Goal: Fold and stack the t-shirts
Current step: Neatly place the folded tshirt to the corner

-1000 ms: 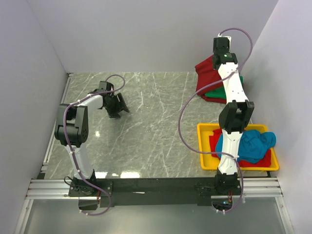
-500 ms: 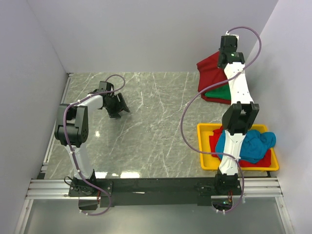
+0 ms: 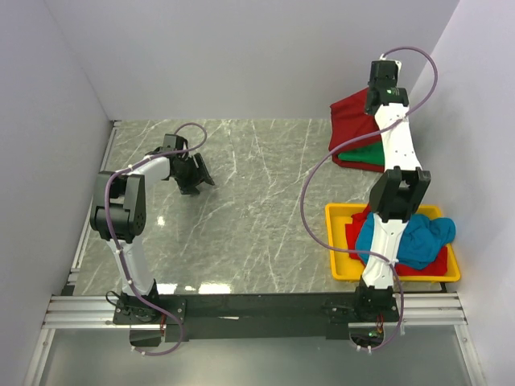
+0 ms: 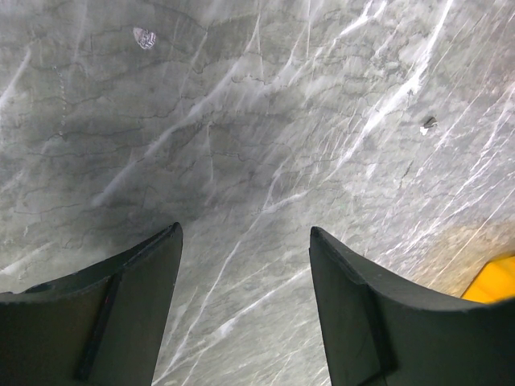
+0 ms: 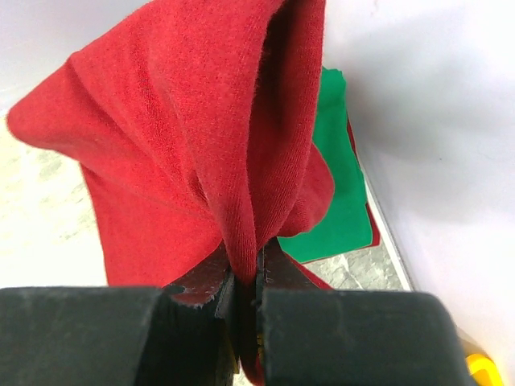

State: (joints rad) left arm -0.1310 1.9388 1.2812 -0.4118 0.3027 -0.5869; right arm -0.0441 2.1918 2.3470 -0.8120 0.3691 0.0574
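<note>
The right hand [image 5: 245, 281] is clamped on a gathered fold of a dark red t-shirt [image 5: 185, 137], its fingers pressed together with only the cloth between them. It holds the shirt up at the far right corner of the counter [image 3: 257, 185], close to the back and side walls. From the pinch the red cloth fans out and hangs in a loose cone (no flat outline to read), its length running from the hand down and leftward to the counter.

Under it lies a green t-shirt [image 5: 338, 201], folded flat, with its long side running left to right along the back wall and a strip of dark red cloth showing below its near edge.

Nearer the arm bases, a teal blue t-shirt [image 3: 414, 237] is bunched on top of red cloth in the yellow tray [image 3: 338, 265], with no clear direction to it.

The left hand [image 4: 245, 241] hovers over bare counter at the left, fingers apart, holding nothing.
</note>
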